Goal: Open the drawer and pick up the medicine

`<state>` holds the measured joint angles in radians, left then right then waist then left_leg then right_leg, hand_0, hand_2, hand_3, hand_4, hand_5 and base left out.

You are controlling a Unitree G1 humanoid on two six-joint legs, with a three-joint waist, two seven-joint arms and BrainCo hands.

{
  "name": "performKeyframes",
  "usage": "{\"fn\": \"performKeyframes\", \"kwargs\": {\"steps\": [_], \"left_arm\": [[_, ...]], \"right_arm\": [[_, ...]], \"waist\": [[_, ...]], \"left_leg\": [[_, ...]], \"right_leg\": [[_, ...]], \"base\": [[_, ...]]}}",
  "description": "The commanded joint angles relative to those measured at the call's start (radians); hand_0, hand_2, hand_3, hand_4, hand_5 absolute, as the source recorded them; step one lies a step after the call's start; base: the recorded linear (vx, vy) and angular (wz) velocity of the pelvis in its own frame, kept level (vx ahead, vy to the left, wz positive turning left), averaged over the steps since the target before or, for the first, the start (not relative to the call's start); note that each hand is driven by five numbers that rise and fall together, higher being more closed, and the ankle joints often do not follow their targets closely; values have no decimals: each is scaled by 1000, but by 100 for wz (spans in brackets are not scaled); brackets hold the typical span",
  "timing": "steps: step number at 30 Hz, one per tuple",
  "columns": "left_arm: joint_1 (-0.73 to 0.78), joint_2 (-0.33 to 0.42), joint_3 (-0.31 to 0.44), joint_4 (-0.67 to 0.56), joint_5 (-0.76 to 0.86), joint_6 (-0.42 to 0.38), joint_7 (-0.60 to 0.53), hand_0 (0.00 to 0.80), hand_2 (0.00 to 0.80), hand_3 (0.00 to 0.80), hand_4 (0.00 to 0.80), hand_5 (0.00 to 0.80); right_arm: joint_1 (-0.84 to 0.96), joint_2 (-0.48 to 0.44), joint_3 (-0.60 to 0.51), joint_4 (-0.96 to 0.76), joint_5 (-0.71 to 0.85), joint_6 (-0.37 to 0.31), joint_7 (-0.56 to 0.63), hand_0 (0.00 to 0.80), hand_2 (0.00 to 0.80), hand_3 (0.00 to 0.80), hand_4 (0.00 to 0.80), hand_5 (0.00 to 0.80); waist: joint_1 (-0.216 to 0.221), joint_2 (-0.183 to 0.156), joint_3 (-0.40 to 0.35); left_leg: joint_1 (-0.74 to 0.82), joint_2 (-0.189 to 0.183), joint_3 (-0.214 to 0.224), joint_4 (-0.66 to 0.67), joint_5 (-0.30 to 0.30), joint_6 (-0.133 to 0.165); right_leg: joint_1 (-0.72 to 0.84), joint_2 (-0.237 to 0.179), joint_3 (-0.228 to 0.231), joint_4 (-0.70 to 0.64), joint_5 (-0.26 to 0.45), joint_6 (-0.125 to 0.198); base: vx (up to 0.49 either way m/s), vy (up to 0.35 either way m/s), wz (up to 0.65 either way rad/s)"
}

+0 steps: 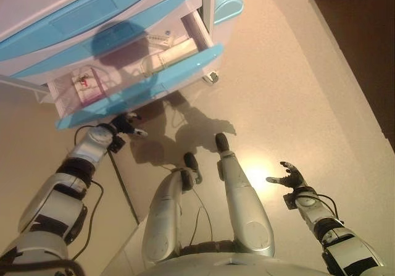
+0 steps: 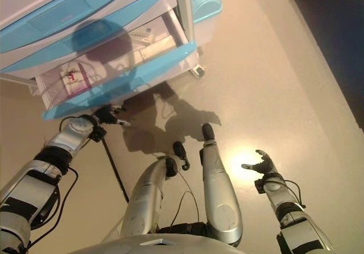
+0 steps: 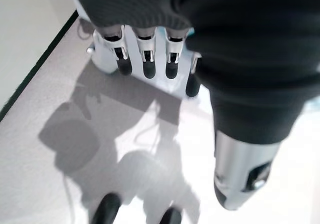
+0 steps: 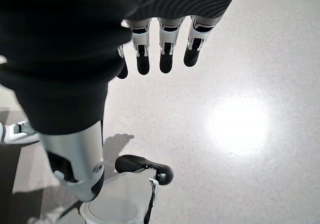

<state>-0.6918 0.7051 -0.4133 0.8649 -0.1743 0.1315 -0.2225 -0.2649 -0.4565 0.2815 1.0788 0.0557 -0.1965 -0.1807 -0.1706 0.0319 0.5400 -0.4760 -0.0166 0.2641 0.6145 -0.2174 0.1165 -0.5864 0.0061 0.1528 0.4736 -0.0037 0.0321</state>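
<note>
we stand on a pale beige floor (image 1: 296, 78), with a darker strip of floor (image 1: 364, 47) along the far right. at far left a white and blue cabinet (image 1: 74, 16) has its drawer (image 1: 154, 81) pulled out. medicine boxes (image 1: 86, 84) lie inside the drawer. our left hand (image 1: 126, 125) hangs just below the drawer front, fingers relaxed, holding nothing. our right hand (image 1: 289, 178) hovers released over the floor at near right.

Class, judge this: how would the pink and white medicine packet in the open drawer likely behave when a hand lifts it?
The medicine packet looks flat and thin, so probably light and somewhat bendy. Lying flat on the floor of the drawer, it may slide rather than lift. Unlikely to roll.
</note>
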Motion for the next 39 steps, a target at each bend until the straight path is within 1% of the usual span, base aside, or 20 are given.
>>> {"fn": "performKeyframes", "kwargs": {"steps": [1, 5, 7, 8, 10, 13, 14, 17, 19, 25, 34, 38, 39], "left_arm": [[-66, 116, 113, 77, -88, -3, 48, 0, 0, 0, 0, 0], [-169, 159, 120, 217, -86, -24, 117, 0, 0, 0, 0, 0], [-219, 180, 113, 264, -84, -29, 159, 0, 0, 0, 0, 0], [-244, 191, 111, 288, -81, -34, 198, 0, 0, 0, 0, 0], [-277, 204, 103, 325, -59, -57, 245, 0, 0, 0, 0, 0], [-322, 217, 84, 350, -59, -69, 332, 0, 0, 0, 0, 0], [-331, 220, 85, 353, -68, -70, 353, 0, 0, 0, 0, 0], [-378, 223, 86, 372, -63, -83, 436, 0, 0, 0, 0, 0], [-394, 225, 83, 374, -54, -89, 468, 0, 0, 0, 0, 0], [-402, 219, 82, 351, -54, -72, 476, 0, 0, 0, 0, 0], [-390, 219, 69, 347, -52, -67, 428, 0, 0, 0, 0, 0], [-366, 218, 73, 332, -110, -79, 334, 0, 0, 0, 0, 0], [-349, 212, 78, 322, -143, -84, 290, 0, 0, 0, 0, 0]], "right_arm": [[87, -41, 0, -19, -11, -7, 1, 0, 0, 0, 0, 0], [94, -45, 31, -37, -36, -7, 4, 0, 0, 0, 0, 0], [94, -46, 46, -46, -30, -2, -3, 0, 0, 0, 0, 0], [96, -46, 52, -51, -24, 0, -8, 0, 0, 0, 0, 0], [96, -45, 61, -54, -24, 1, -12, 0, 0, 0, 0, 0], [96, -42, 78, -63, -20, 0, -21, 0, 0, 0, 0, 0], [95, -41, 81, -67, -20, 1, -23, 0, 0, 0, 0, 0], [92, -31, 95, -59, -17, -8, -31, 0, 0, 0, 0, 0], [94, -24, 102, -55, -12, -12, -37, 0, 0, 0, 0, 0], [96, -8, 105, -57, -10, -8, -42, 0, 0, 0, 0, 0], [89, 4, 104, -54, -9, -5, -44, 0, 0, 0, 0, 0], [94, 8, 98, -61, -10, -3, -41, 0, 0, 0, 0, 0], [95, 10, 94, -62, -13, -1, -40, 0, 0, 0, 0, 0]], "waist": [[-28, 18, -28], [-46, 11, -31], [-53, 8, -32], [-56, 7, -33], [-60, 4, -35], [-65, -2, -37], [-67, -10, -37], [-69, -15, -35], [-68, -18, -36], [-63, -21, -31], [-53, -20, -25], [-47, -20, -24], [-44, -19, -26]], "left_leg": [[31, -58, -60, -51, -23, 14], [26, -56, -54, -38, -37, 17], [21, -57, -53, -33, -42, 18], [21, -58, -53, -31, -44, 18], [21, -58, -54, -31, -46, 19], [20, -57, -53, -31, -49, 20], [8, -56, -40, -36, -22, 24], [7, -54, -42, -33, -27, 26], [5, -55, -45, -32, -29, 27], [16, -59, -51, -43, -29, 30], [38, -64, -59, -68, -21, 32], [55, -64, -66, -82, -17, 30], [65, -64, -70, -92, -13, 29]], "right_leg": [[34, 9, -40, 44, -53, -16], [22, 12, -22, 56, -57, -11], [15, 15, -16, 61, -58, -10], [14, 16, -14, 62, -58, -8], [11, 17, -10, 61, -55, -6], [6, 21, -5, 60, -50, -3], [-2, 19, -4, 45, -20, -6], [-7, 23, 0, 50, -21, -5], [-9, 26, 0, 52, -20, -4], [-5, 27, -5, 50, -10, 2], [14, 23, -14, 34, 2, 7], [31, 21, -20, 26, 3, 9], [40, 20, -21, 20, 1, 10]], "base": [[126, 120, -8], [36, 63, -13], [25, 40, -5], [31, 41, -8], [29, 28, -9], [-16, -4, -13], [-83, -42, -8], [-28, -14, 0], [0, 0, 0], [-3, -33, 1], [-13, -43, 3], [-30, -66, 5], [-26, -69, 11]]}}
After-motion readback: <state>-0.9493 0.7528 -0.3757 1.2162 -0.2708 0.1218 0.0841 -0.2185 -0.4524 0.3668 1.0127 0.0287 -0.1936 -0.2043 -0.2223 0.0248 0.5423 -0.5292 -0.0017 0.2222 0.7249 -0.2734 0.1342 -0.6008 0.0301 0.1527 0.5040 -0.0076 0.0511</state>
